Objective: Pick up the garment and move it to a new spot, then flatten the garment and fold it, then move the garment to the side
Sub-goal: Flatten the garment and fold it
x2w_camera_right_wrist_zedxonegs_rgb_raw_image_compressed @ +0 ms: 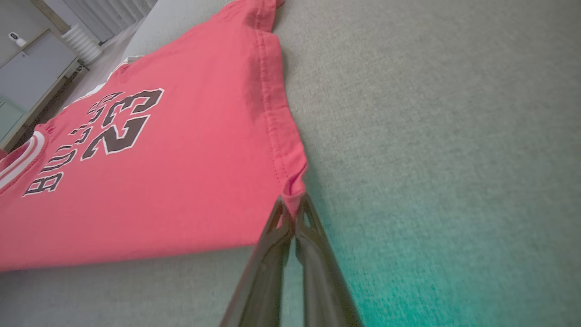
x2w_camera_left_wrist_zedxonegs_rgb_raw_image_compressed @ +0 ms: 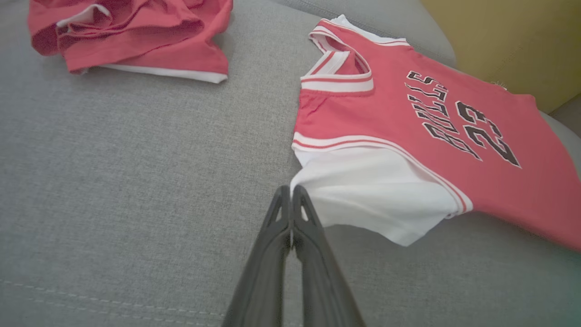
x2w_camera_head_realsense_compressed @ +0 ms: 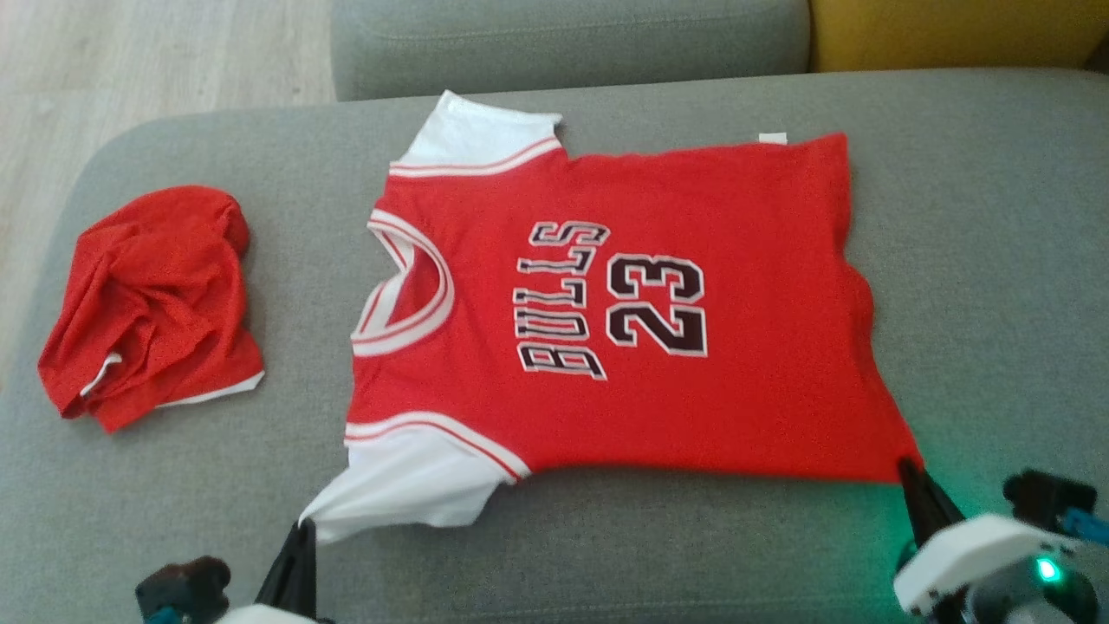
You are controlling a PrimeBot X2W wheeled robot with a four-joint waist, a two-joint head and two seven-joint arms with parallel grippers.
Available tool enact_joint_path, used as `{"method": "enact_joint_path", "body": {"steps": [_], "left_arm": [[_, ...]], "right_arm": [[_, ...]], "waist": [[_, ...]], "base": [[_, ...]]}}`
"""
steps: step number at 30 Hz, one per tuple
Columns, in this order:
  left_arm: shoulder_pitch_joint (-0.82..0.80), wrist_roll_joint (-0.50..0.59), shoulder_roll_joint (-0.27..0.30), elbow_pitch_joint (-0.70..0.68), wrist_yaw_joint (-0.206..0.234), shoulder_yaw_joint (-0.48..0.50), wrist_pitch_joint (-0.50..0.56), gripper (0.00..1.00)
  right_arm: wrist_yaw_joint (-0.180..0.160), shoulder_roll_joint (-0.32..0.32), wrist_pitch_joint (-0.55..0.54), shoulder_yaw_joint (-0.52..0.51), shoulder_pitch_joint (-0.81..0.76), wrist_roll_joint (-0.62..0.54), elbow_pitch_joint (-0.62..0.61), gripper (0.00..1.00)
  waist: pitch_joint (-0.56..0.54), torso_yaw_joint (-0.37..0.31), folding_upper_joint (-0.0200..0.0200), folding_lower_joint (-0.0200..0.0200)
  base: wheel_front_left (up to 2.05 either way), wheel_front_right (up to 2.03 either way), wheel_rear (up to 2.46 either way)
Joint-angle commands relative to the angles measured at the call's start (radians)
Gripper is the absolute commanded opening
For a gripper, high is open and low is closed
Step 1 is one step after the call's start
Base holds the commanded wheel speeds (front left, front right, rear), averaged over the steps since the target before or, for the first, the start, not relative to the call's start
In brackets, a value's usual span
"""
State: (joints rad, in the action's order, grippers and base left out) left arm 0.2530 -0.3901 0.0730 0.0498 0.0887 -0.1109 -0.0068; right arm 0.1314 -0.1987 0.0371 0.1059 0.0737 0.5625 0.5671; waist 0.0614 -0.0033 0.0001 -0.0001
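Note:
A red garment (x2w_camera_head_realsense_compressed: 658, 407) with white sleeves and "BULLS 23" on its chest lies spread flat on the grey sofa seat (x2w_camera_head_realsense_compressed: 979, 260), collar to the left. My left gripper (x2w_camera_head_realsense_compressed: 303, 524) is shut on the tip of the near white sleeve, which is drawn out to a point. In the left wrist view the closed fingertips (x2w_camera_left_wrist_zedxonegs_rgb_raw_image_compressed: 292, 196) meet that corner of the garment (x2w_camera_left_wrist_zedxonegs_rgb_raw_image_compressed: 363, 190). My right gripper (x2w_camera_head_realsense_compressed: 905, 468) is shut on the near hem corner. In the right wrist view the red hem of the garment (x2w_camera_right_wrist_zedxonegs_rgb_raw_image_compressed: 181, 181) is pinched between my right gripper (x2w_camera_right_wrist_zedxonegs_rgb_raw_image_compressed: 294, 206).
A second red cloth (x2w_camera_head_realsense_compressed: 152, 303) lies crumpled at the left of the seat, also in the left wrist view (x2w_camera_left_wrist_zedxonegs_rgb_raw_image_compressed: 136, 32). The grey backrest (x2w_camera_head_realsense_compressed: 563, 43) and a yellow cushion (x2w_camera_head_realsense_compressed: 953, 35) are behind. Wooden floor (x2w_camera_head_realsense_compressed: 130, 61) lies beyond the seat's left edge.

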Motion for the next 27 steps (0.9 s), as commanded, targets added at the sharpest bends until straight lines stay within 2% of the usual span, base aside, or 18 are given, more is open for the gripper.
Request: {"method": "enact_joint_path", "body": {"steps": [1, 7, 13, 16, 21, 27], "left_arm": [[-0.018, 0.001, 0.019, -0.080, 0.016, 0.035, 0.025, 0.00], [0.067, 0.009, 0.044, -0.238, 0.050, 0.035, 0.116, 0.00], [0.041, 0.005, 0.083, -0.272, 0.042, 0.029, 0.197, 0.00], [-0.002, -0.002, 0.109, -0.272, 0.030, 0.029, 0.244, 0.00], [-0.120, -0.025, 0.148, -0.245, 0.000, 0.018, 0.344, 0.00], [-0.330, -0.094, 0.184, -0.130, -0.062, 0.021, 0.436, 0.00]], "right_arm": [[-0.001, -0.004, -0.029, -0.017, -0.020, -0.026, -0.068, 0.00], [-0.001, 0.073, -0.218, -0.160, -0.176, -0.133, -0.308, 0.00], [-0.001, 0.125, -0.407, -0.233, -0.217, -0.195, -0.449, 0.00], [-0.001, 0.135, -0.488, -0.251, -0.191, -0.215, -0.477, 0.00], [-0.001, 0.140, -0.606, -0.251, -0.084, -0.236, -0.455, 0.00], [-0.001, 0.135, -0.657, -0.238, 0.076, -0.245, -0.396, 0.00]], "waist": [[-0.009, 0.007, -0.0001, 0.0001], [-0.020, 0.009, -0.0001, 0.0001], [-0.021, -0.002, -0.0001, 0.0001], [-0.006, -0.013, -0.0001, 0.0001], [0.035, -0.034, -0.0001, 0.0001], [0.092, -0.042, -0.0001, 0.0001]], "base": [[0.00, 0.00, 0.00], [0.00, 0.00, 0.00], [0.00, 0.00, 0.00], [0.00, 0.00, 0.00], [0.00, 0.00, 0.00], [0.00, 0.00, 0.00]]}}
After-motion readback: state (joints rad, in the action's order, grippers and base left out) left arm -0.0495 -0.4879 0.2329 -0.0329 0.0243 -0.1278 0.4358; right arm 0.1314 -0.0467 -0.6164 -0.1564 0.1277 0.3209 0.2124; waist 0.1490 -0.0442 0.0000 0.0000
